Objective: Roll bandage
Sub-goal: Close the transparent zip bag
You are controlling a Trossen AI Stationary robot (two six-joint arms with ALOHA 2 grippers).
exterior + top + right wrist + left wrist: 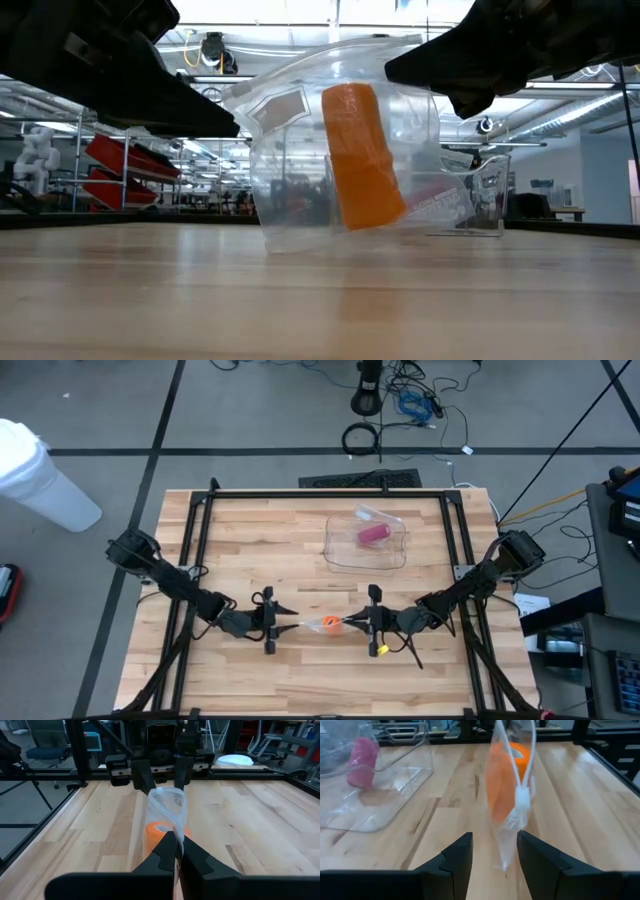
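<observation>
at lower centre of the high view, the closed right end effector (175, 851) pinches the limp, slippery clear bag (167, 805) holding the light, soft orange bandage roll (362, 155) — left end effector (494, 851) open around its edge, so grip the bag's rim.

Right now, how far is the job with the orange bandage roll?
Done: the orange roll sits inside the clear zip bag. In hand: the right gripper pinches one bag edge; the left gripper stands open at the other. Left: the pink roll lies in the clear tray.
</observation>
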